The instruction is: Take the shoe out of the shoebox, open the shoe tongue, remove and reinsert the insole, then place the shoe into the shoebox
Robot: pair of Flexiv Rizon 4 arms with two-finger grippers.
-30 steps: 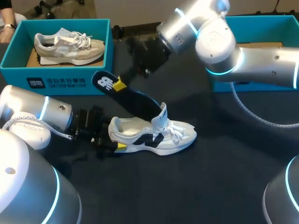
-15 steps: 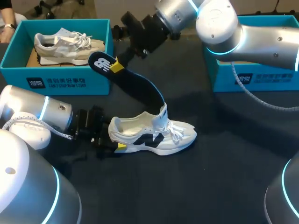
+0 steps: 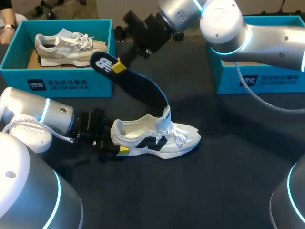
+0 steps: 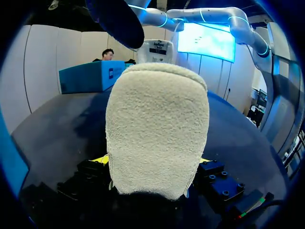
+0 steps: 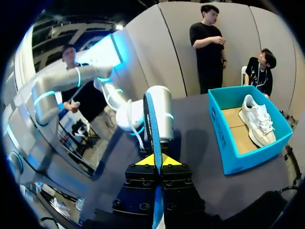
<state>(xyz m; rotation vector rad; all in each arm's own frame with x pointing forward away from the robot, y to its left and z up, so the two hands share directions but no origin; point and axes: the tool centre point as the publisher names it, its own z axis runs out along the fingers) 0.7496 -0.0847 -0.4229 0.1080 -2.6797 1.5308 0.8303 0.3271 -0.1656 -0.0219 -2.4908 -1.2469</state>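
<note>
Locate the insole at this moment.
Head view, left of centre: the insole slants in the air, clear of the white shoe, its raised end pinched in the right gripper.

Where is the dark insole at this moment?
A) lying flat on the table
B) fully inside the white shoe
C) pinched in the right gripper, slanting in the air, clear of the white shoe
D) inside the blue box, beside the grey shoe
C: the right gripper is shut on the upper end of the insole, whose lower end hangs free in the air, out of the shoe.
</note>
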